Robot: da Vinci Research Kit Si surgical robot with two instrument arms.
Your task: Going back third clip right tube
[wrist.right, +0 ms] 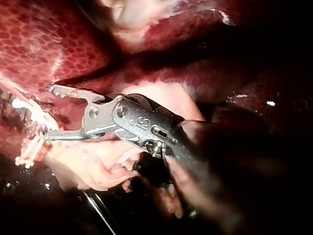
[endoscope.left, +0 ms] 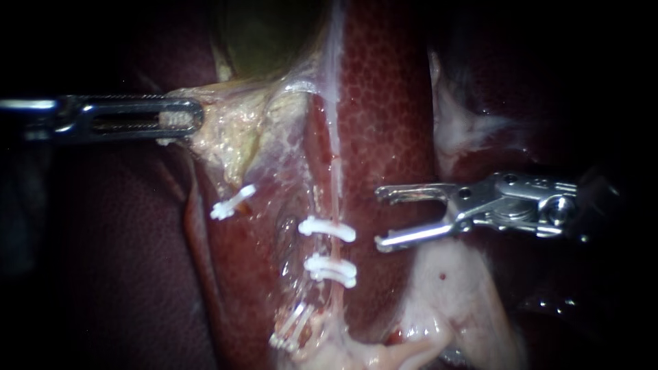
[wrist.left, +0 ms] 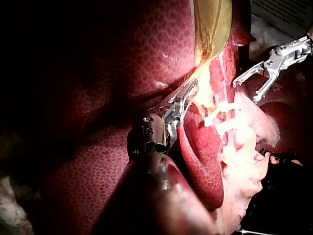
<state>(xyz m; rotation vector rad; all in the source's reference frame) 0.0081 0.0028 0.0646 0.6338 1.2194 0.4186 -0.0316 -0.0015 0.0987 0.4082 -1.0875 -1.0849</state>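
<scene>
**Empty right jaws sit just clear of the clipped right tube**

The thin, pale right tube (endoscope.left: 336,171) runs up and down the endoscope view over the mottled dark-red liver (endoscope.left: 387,103). 3 white plastic clips cross it, an upper clip (endoscope.left: 327,229) and 2 stacked together (endoscope.left: 331,268) close beneath. A 3rd white clip group (endoscope.left: 291,327) sits lower still, and I cannot tell whether it holds the same tube.

The right instrument (endoscope.left: 379,218), a steel shaft ending in 2 slim curved jaws, lies level with the upper clip, just beside it but apart. Its jaws gape and hold nothing. The tube lies straight ahead of the tips, crosswise to the instrument's long axis.

Backing out therefore looks like a straight pull along the shaft, away from the clips, with no sideways sweep.

The left instrument (endoscope.left: 192,118) is farther off, with its slotted jaws clamped on a pale yellow tissue flap (endoscope.left: 226,137).
</scene>
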